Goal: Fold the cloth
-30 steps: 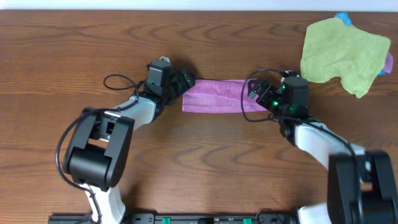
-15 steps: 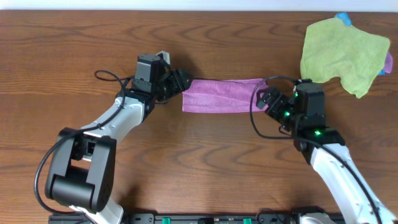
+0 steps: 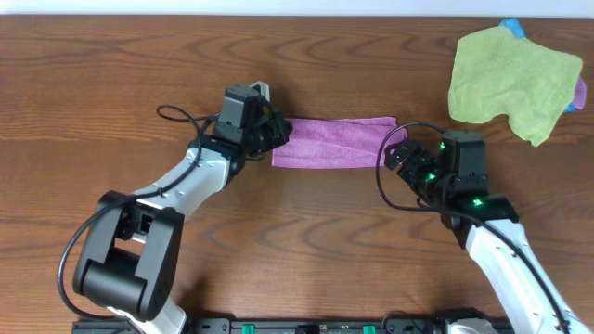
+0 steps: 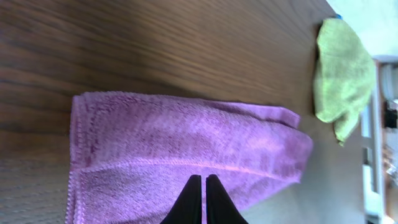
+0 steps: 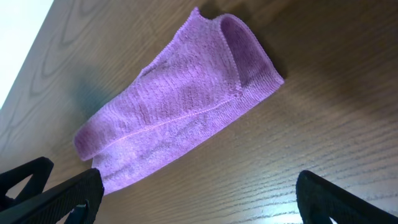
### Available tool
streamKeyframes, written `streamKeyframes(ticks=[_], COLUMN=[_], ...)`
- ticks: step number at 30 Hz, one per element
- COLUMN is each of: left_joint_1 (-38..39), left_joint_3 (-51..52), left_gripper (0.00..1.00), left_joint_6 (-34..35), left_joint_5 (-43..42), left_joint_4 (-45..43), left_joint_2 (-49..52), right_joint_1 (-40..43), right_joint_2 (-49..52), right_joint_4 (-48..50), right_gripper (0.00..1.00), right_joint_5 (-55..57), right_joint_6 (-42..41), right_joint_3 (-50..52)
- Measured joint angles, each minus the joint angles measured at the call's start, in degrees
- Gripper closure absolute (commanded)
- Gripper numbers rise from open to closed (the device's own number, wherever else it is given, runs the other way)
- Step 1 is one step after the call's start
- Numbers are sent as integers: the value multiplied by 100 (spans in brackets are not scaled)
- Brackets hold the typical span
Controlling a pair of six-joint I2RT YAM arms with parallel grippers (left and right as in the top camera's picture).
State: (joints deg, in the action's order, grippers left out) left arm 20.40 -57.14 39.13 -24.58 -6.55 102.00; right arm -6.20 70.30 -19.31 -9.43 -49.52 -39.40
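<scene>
The left tool (image 4: 203,180), pressed together, sits at the left end of the purple terry cloth strip (image 3: 332,142). The spread right tool (image 3: 395,160) should pinch both right-end layers squarely.

A dark brown wood-grain surface (image 3: 306,241) fills the overhead view, evenly lit with a soft sheen. A pale strip (image 3: 297,7) runs along its 12 o'clock edge. A crumpled light-green cloth (image 3: 506,79) lies at 2 o'clock, and a black rail (image 3: 306,327) sits at 6 o'clock.

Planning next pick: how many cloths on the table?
2: purple cloth mid-table, green cloth back right. A blue scrap and purple scrap under it may be more.
</scene>
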Motion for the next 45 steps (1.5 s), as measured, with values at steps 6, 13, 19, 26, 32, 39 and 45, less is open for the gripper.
streamKeyframes(ticks=[6, 13, 19, 26, 32, 39, 45], left_joint_1=[66, 66, 66, 66, 66, 66, 66], left_joint_3=[0, 0, 0, -35, -66, -70, -70], left_gripper=[94, 94, 94, 94, 94, 94, 94], left_joint_6=[52, 175, 400, 612, 612, 612, 614], left_joint_5=[492, 704, 745, 741, 741, 741, 741], left_joint_4=[-173, -398, -450, -546, -546, -546, -533], left_joint_2=[310, 660, 933, 1176, 1202, 1202, 1202], right_joint_1=[0, 0, 0, 0, 0, 2, 2], right_joint_2=[647, 1394, 1598, 1749, 1871, 2376, 2691], right_joint_4=[157, 726, 890, 964, 1241, 1917, 2299], right_gripper=[1, 1, 1, 1, 1, 9, 35], right_joint_5=[50, 74, 129, 291, 463, 511, 520], right_joint_6=[-278, -407, -474, -501, -522, -649, -719], right_joint_3=[0, 0, 0, 0, 0, -120, -208])
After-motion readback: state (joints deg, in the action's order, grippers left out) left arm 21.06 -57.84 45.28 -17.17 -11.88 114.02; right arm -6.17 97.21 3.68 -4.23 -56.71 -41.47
